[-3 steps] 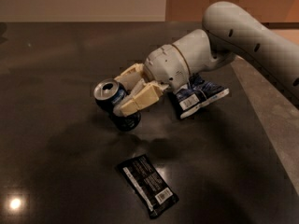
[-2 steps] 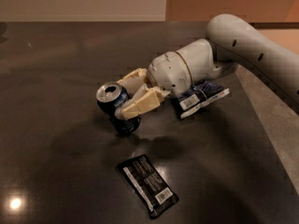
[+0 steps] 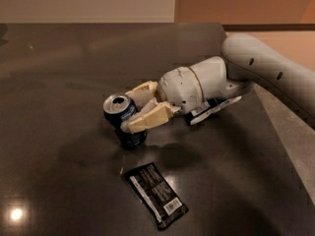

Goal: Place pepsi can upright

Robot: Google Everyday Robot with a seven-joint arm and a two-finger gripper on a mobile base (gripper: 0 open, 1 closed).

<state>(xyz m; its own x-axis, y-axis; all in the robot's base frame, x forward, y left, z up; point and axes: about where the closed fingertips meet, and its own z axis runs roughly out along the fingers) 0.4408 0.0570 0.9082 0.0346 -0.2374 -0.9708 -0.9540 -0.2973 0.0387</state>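
Observation:
The pepsi can (image 3: pixel 122 118) is dark blue with a silver top. It stands nearly upright, leaning slightly, on the dark table (image 3: pixel 59 82) left of centre. My gripper (image 3: pixel 133 109) reaches in from the right, and its cream fingers (image 3: pixel 147 119) are opening around the can's upper body, one behind it and one in front. The can's base touches or sits just at the tabletop. The white arm (image 3: pixel 266 68) stretches off to the upper right.
A flat black rectangular wrapper (image 3: pixel 155 194) lies on the table in front of the can. A blue-and-white snack bag (image 3: pixel 212 108) is mostly hidden under my wrist. The table's right edge (image 3: pixel 275 127) runs diagonally beside the arm.
The gripper and can have shifted slightly to the right and the can has tilted up closer to upright. The wrist now covers more of the snack bag.

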